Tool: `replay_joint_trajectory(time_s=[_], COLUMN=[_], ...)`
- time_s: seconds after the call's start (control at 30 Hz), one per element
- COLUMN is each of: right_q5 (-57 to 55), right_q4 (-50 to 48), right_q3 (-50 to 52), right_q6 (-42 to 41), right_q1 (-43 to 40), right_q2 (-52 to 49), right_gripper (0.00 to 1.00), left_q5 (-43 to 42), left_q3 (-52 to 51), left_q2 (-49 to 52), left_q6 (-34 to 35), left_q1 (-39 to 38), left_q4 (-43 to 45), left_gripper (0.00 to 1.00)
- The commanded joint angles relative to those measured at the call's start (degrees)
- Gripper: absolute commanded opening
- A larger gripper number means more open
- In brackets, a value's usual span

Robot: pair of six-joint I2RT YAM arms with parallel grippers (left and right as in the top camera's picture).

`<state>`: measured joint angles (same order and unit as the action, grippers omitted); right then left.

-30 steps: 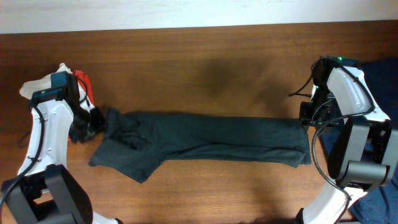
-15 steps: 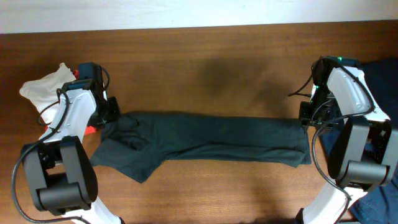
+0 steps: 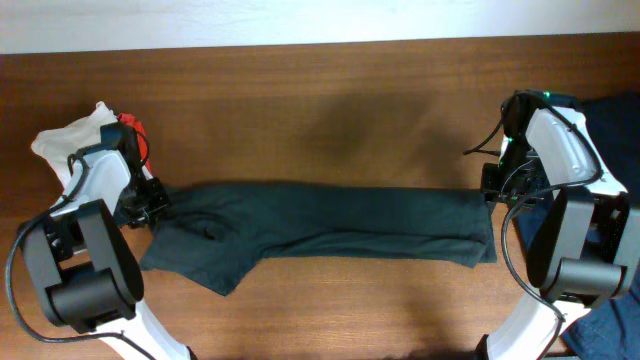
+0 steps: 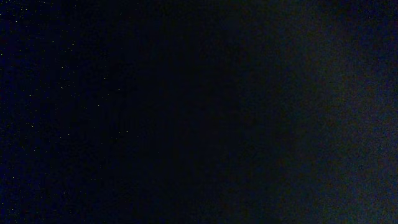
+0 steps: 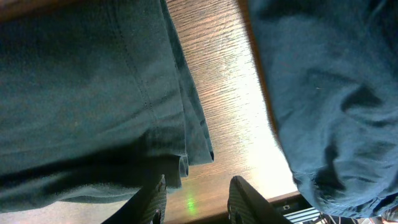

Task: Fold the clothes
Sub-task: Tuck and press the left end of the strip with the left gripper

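Observation:
A long dark green garment [image 3: 330, 222] lies stretched across the wooden table, with a wider flap at its front left [image 3: 200, 262]. My left gripper [image 3: 143, 200] is low at the garment's left end. The left wrist view is all dark, so its jaws cannot be seen. My right gripper [image 3: 490, 186] is at the garment's right end. In the right wrist view its fingers [image 5: 196, 202] are apart over bare table, with the garment's hem [image 5: 177, 158] just by the left finger and nothing between them.
A white cloth [image 3: 65, 140] and a red item [image 3: 135, 133] lie at the far left behind my left arm. A pile of blue cloth [image 3: 612, 112] sits on the table's right side and shows in the right wrist view [image 5: 323, 93].
My left arm swung right and back to the garment's left end. The bunched cloth there now lies flatter and further left. My right arm has not moved.

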<state>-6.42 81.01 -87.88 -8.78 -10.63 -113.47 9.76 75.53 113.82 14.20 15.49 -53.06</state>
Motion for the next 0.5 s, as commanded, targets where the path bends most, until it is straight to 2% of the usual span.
replay_joint_trajectory(time_s=[0.0, 0.2, 0.27, 0.33, 0.47], right_q5=[-0.07, -0.07, -0.07, -0.07, -0.07], right_q4=[0.22, 0.83, 1.16, 1.46, 2.36], right_q3=[0.31, 0.31, 0.31, 0.31, 0.31], right_q6=[-0.07, -0.07, -0.07, -0.07, -0.07], right_q1=[0.07, 0.07, 0.07, 0.07, 0.04], right_q2=[0.22, 0.22, 0.22, 0.22, 0.22], right_gripper=[0.37, 0.38, 0.38, 0.38, 0.44], left_q5=[-4.61, -4.68, -7.39, -14.88, -14.75], left_q3=[4.28, 6.56, 6.56, 6.08, 2.58], left_q2=[-2.89, -12.81, -13.97, -14.1, -14.32], left_q6=[-1.03, -0.98, -0.98, -1.03, -0.57], left_q1=[-2.19, -4.15, -4.22, -5.95, -10.16], left_q4=[-3.23, -12.55, -15.1, -17.44, -23.69], left_gripper=[0.28, 0.39, 0.39, 0.4, 0.39])
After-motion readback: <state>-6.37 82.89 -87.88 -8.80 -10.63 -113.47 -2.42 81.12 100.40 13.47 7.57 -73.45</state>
